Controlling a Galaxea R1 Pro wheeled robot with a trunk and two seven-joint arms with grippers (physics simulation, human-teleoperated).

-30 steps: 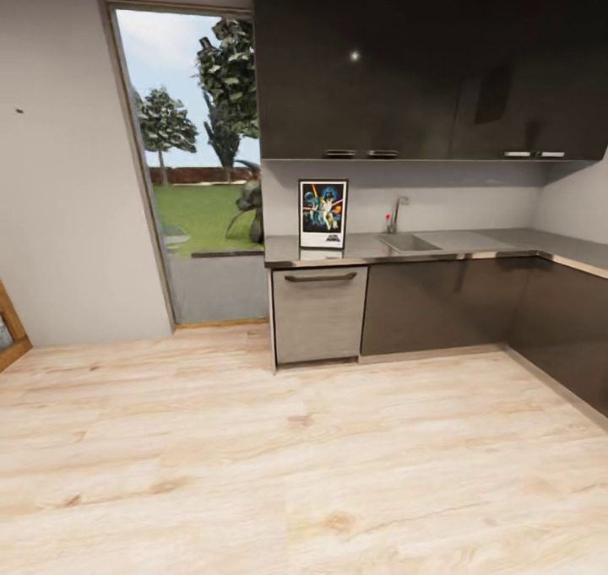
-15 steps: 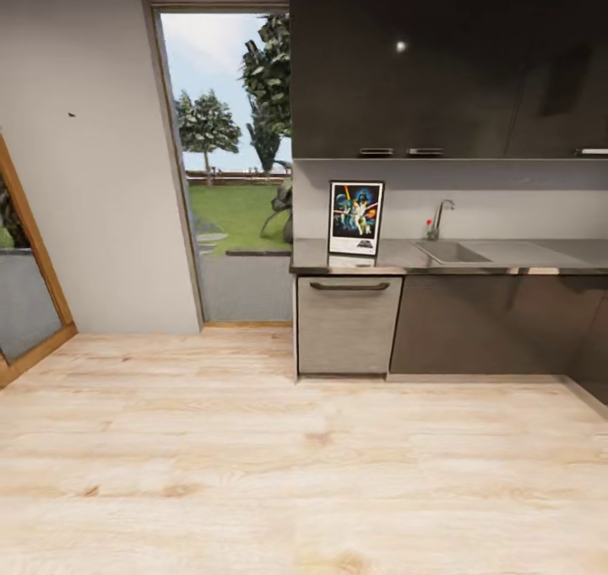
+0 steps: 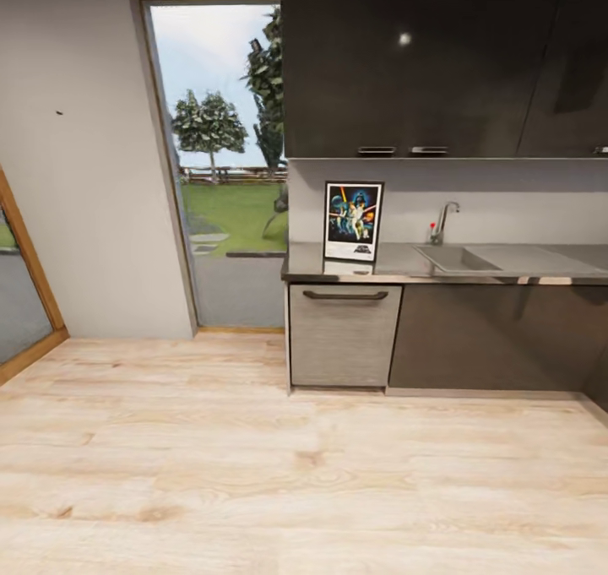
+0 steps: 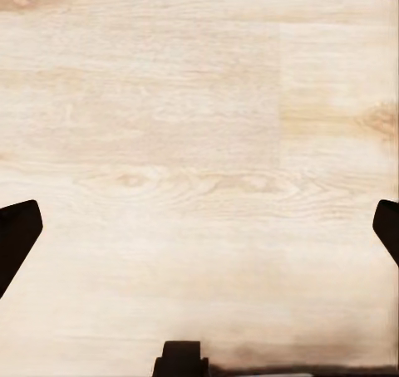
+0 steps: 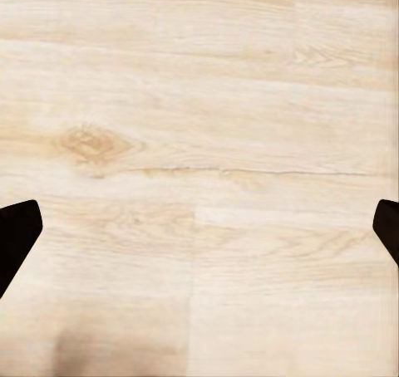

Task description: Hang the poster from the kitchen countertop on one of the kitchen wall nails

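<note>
The poster (image 3: 353, 221) stands upright near the left end of the glossy grey kitchen countertop (image 3: 507, 267), against the back wall. A small dark wall nail (image 3: 59, 113) sits on the light-grey wall, well apart.

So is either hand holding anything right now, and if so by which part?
Nothing is held. The left hand and right hand are both open over bare wooden floor. The poster stands untouched on the kitchen countertop.
</note>
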